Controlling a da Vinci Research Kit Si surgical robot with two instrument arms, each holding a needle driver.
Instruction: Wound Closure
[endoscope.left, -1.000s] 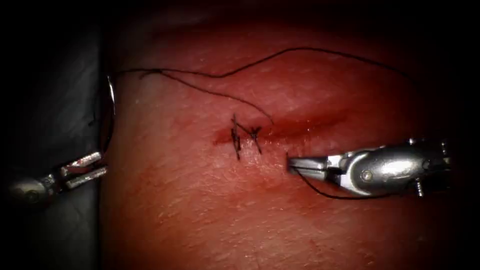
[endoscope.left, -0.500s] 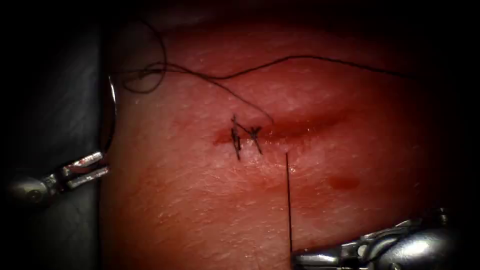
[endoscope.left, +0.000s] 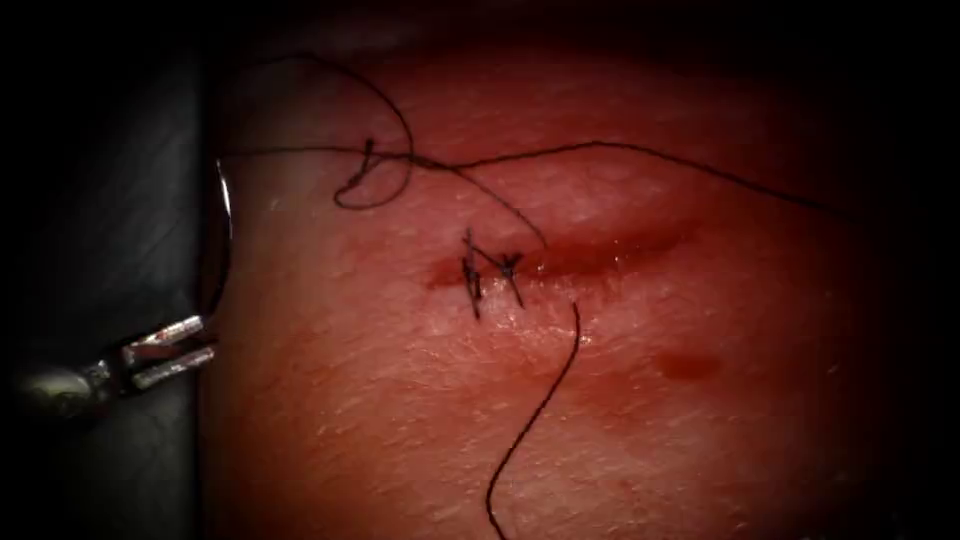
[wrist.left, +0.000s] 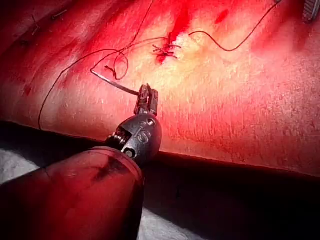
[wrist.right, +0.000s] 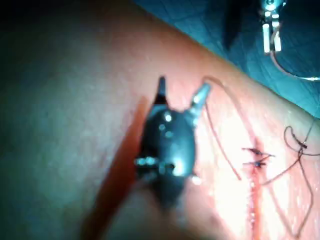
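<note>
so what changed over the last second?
The right end effector drew the thread taut down from the cut, then let it go; its jaws are open and the strand lies slack. A loop formed upper left. The left end effector keeps the needle, off the tissue.

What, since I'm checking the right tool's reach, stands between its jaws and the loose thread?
Nothing visible: the right tool, jaws open and empty, is over bare tissue with the thread just beside it. The left tool holds the needle near one end, not in the tissue, left of the cut.
</note>
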